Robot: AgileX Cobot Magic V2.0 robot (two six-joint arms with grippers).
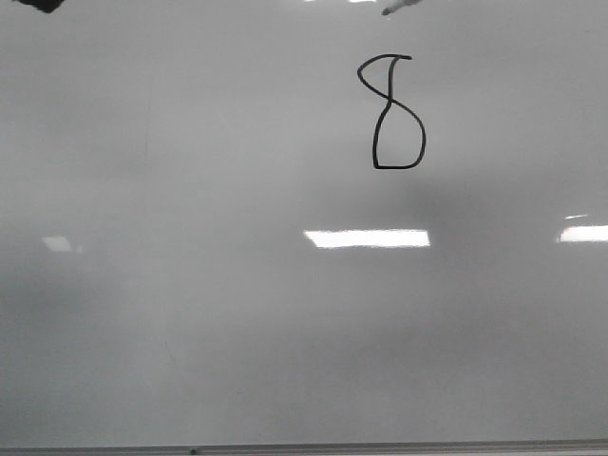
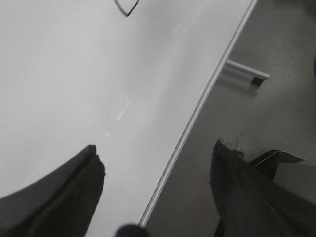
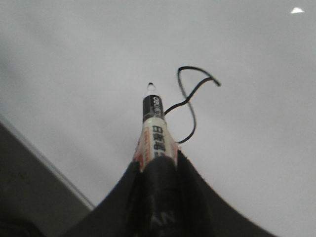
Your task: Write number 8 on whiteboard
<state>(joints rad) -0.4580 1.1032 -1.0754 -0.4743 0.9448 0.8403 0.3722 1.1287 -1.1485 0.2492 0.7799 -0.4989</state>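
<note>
The whiteboard point(image 1: 190, 285) fills the front view. The number 8 point(image 1: 391, 112) is drawn in thin black line at its upper right, with a narrow open upper loop and a wider flat-bottomed lower loop. My right gripper point(image 3: 158, 163) is shut on a white and black marker point(image 3: 154, 131). The marker's tip points at the board just beside the number 8 point(image 3: 190, 101); I cannot tell whether it touches. The marker's tip point(image 1: 399, 8) shows at the top edge of the front view. My left gripper point(image 2: 158, 153) is open and empty over the board's metal edge point(image 2: 197, 111).
A grey surface point(image 2: 276, 113) lies beyond the board's edge, with a small metal bracket-like piece point(image 2: 244, 74) on it. A corner of the 8 point(image 2: 127, 7) shows in the left wrist view. Bright light reflections point(image 1: 367, 238) lie on the board. A dark shape point(image 1: 38, 4) sits at the front view's top left.
</note>
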